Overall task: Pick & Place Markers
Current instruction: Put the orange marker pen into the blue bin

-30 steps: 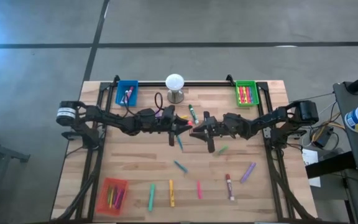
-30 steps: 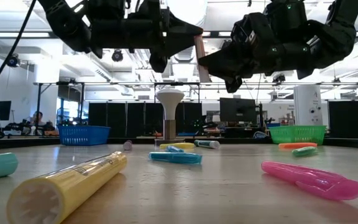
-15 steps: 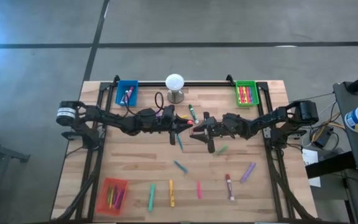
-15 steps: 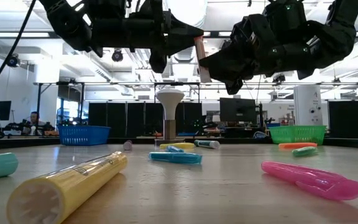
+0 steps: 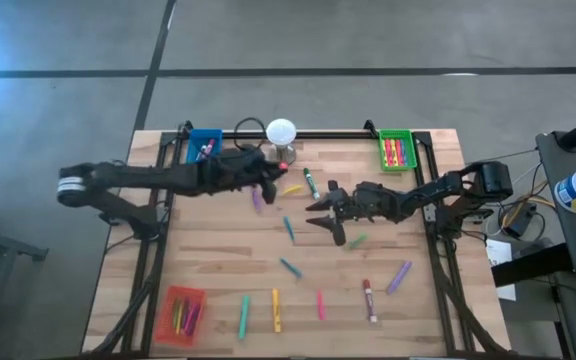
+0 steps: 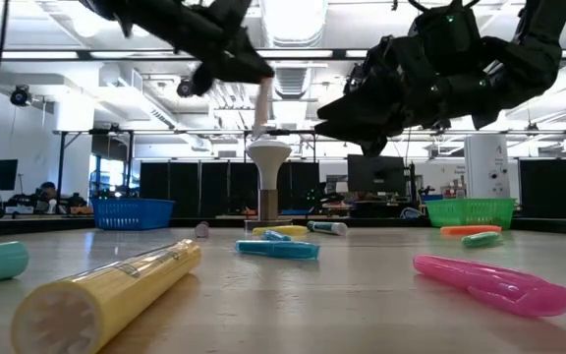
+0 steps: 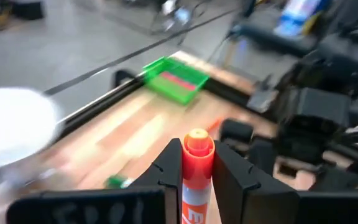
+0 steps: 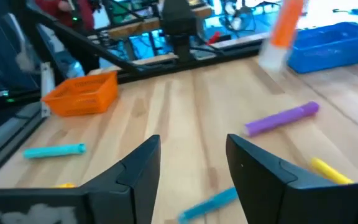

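My left gripper (image 5: 276, 163) hangs above the table's far middle, beside the white ball on its stand (image 5: 281, 140), shut on an orange-capped marker (image 7: 197, 163) with a white body. My right gripper (image 5: 320, 217) hovers open over the table's middle with nothing between its fingers (image 8: 191, 152). Loose markers lie flat on the wood: a purple one (image 5: 258, 198), teal ones (image 5: 288, 228) (image 5: 290, 267), a green one (image 5: 356, 241), and a row near the front, among them a yellow one (image 5: 276, 310) and a pink one (image 5: 320, 305). My left gripper pinches the marker's orange cap end between its two fingers. The marker hangs upright across the fingers, and its white body hangs down below the fingertips. The marker (image 6: 263, 98) is lifted clear, high above the table.
A blue tray (image 5: 204, 148) stands at the far left, a green tray (image 5: 396, 150) at the far right and a red tray (image 5: 182, 312) at the near left, each holding markers. A purple marker (image 5: 399, 276) and a red-and-white one (image 5: 369, 300) lie at the right front.
Both grippers met over the table's middle at the orange-capped marker. My left gripper shut on it and my right gripper opened and let go. My left gripper then carried the marker toward the far left, next to the white ball; my right gripper stayed where it was.
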Action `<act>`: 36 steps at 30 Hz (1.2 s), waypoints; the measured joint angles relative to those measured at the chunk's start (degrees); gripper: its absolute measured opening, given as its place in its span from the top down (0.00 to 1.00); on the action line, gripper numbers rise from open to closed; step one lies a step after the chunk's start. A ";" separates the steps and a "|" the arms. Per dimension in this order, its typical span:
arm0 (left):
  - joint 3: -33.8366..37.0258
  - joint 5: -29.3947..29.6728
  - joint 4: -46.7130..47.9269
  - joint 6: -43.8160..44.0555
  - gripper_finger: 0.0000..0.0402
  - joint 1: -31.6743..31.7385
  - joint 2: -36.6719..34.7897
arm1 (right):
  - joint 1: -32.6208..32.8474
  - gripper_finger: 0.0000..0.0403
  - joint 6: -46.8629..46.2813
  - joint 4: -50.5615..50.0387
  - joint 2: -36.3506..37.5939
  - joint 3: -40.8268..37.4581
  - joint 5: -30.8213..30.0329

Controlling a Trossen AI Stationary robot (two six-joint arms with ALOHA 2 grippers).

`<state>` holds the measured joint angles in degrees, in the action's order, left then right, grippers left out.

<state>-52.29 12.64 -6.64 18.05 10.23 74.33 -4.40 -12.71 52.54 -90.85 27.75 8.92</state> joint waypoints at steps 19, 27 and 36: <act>-7.52 6.12 39.64 3.76 0.87 22.95 -3.15 | 0.11 0.63 2.86 -3.76 0.02 -0.02 0.12; -7.57 3.57 39.47 -0.24 0.87 31.58 -0.36 | 0.07 0.63 3.95 -4.36 0.02 -0.02 0.06; -7.57 2.24 39.45 -2.02 0.87 36.26 4.46 | 0.07 0.63 3.95 -4.35 0.02 -0.02 0.06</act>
<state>-59.86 14.87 32.82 16.04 46.49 78.79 -4.34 -8.75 48.20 -90.83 27.73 8.97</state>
